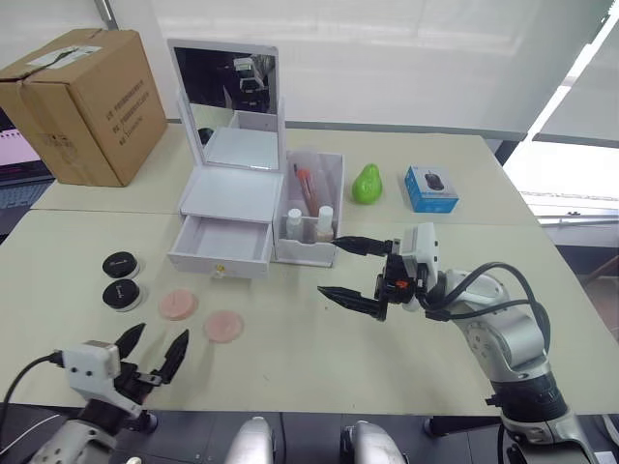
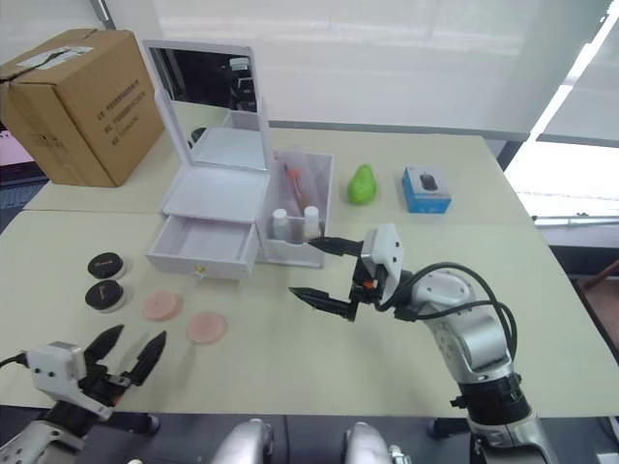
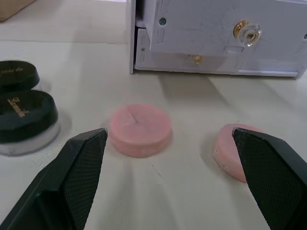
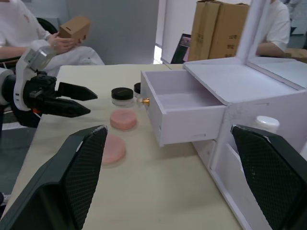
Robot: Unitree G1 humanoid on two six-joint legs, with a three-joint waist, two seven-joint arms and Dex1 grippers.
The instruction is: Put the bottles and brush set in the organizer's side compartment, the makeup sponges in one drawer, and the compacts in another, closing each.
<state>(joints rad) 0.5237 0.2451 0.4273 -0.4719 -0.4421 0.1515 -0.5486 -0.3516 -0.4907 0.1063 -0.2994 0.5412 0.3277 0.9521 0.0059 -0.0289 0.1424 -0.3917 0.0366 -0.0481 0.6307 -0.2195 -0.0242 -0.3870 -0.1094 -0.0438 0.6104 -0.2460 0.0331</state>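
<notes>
Beige desk (image 1: 406, 358) carries two pink sponges (image 1: 178, 304) before the open drawer (image 1: 221, 246). Left claw (image 1: 153, 352), open and empty, is nearer, sponges lying just ahead; right claw (image 1: 353, 271) gapes empty beside the organizer (image 1: 253, 193).

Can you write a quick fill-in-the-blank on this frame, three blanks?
1. The organizer's upper drawer is ____.
2. The number of pink makeup sponges lying on the table is ____.
3. The two bottles stand in the organizer's ____ compartment.

Missing words: open; two; side
</notes>
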